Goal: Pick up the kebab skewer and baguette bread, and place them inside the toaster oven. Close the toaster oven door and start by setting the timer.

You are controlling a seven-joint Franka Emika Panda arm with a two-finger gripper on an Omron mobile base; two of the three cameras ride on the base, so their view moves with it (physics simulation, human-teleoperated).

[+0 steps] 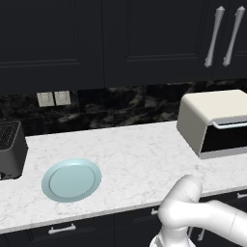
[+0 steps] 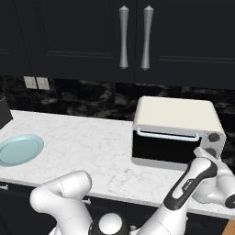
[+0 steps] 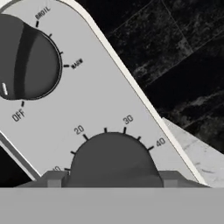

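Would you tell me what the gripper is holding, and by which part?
The gripper straddles the dark round timer knob on the cream-white toaster oven, one fingertip at each side.

A white marble counter runs wall to wall. Above it hang black upper cabinets with long silver handles. Directly behind the counter is a black, veined stone backsplash, with two pale wall outlets set in it toward the counter's left end. Below the counter's front edge sit dark drawers with small silver pulls.
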